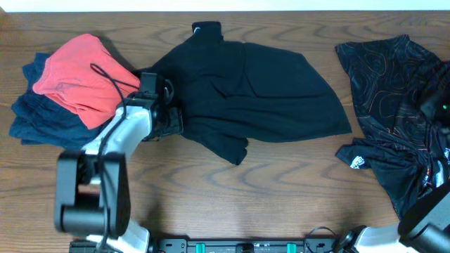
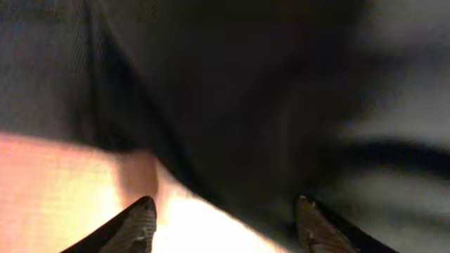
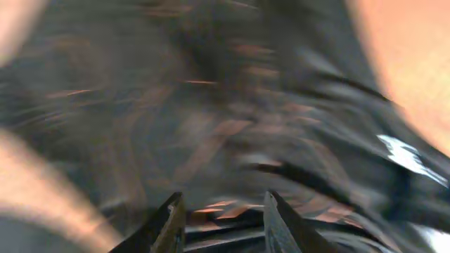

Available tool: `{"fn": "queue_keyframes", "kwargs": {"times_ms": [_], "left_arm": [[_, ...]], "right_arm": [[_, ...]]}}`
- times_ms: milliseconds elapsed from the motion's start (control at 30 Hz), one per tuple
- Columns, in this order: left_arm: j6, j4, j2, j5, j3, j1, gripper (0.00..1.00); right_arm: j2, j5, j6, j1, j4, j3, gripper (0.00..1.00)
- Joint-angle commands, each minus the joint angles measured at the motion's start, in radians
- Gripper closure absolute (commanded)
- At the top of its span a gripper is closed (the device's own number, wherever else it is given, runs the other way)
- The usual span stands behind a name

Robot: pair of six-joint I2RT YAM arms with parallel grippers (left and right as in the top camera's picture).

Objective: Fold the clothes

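On the wooden worktop [image 1: 281, 204], at its middle, lies the black shirt [image 1: 267, 91]: matte, soft cloth spread in a rough fan, with its narrow end toward the far edge and a crumpled corner pointing at the near edge. At the left sits a pile, a red garment [image 1: 74, 74] resting on a navy garment [image 1: 35, 116], both loosely bunched. At the right is a patterned garment [image 1: 394, 70], black with a faint sheen and thin orange contour lines, rumpled, with a small white logo [image 1: 356, 161] on its near fold.

My left arm [image 1: 116, 137] reaches from the near edge up and to the right, and my left hand [image 1: 169, 116] sits at the shirt's left edge, just beside the pile. From the wrist, its fingers [image 2: 137, 225] stand spread, with bare lit wood showing between them and the dark cloth lying just ahead; nothing is caught between them.

My right hand [image 3: 223, 197] is well above the patterned garment at the right end. Its wrist view is smeared: the fingers stand somewhat apart with folds of the patterned cloth across the gap, but I cannot tell whether they pinch it.
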Motion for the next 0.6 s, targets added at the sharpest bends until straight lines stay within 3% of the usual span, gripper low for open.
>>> {"fn": "queue_keyframes", "kwargs": {"times_ms": [0, 100, 167, 300, 567], "left_arm": [[0.003, -0.026, -0.124, 0.207, -0.001, -0.002, 0.30], [-0.007, -0.045, -0.162, 0.320, -0.001, -0.029, 0.29], [-0.006, -0.056, -0.162, 0.320, -0.001, -0.058, 0.29], [-0.006, -0.071, -0.153, 0.317, -0.002, -0.114, 0.29], [-0.007, -0.069, -0.153, 0.267, -0.004, -0.175, 0.29]], "right_arm": [[-0.019, -0.145, -0.155, 0.108, -0.003, 0.006, 0.62], [0.019, -0.141, -0.230, 0.196, 0.021, -0.008, 0.62], [0.065, -0.141, -0.285, 0.238, 0.045, -0.009, 0.66], [0.182, -0.142, -0.312, 0.278, 0.137, -0.009, 0.84], [0.403, -0.181, -0.311, 0.294, 0.384, -0.009, 0.97]]}}
